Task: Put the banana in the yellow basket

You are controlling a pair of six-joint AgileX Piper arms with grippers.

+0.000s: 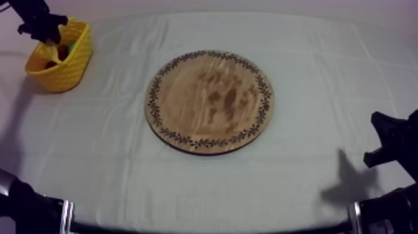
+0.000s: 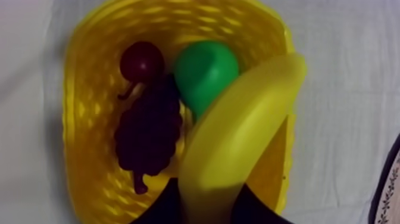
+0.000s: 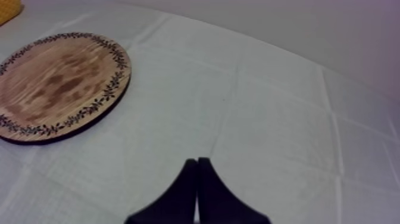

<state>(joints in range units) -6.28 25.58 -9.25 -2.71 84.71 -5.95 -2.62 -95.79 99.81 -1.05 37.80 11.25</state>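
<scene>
In the left wrist view the yellow banana hangs tilted over the yellow basket, its lower end between the black fingers of my left gripper, which is opening. From above, that gripper is over the basket at the far left, with the banana reaching into it. The round wooden board lies bare in the middle. My right gripper is shut on nothing and hangs over the cloth to the right of the board; from above it sits low at the right edge.
Inside the basket lie a dark bunch of grapes, a small red fruit and a green pear. The board's patterned rim shows just beside the basket. A corner of the basket lies beyond the board.
</scene>
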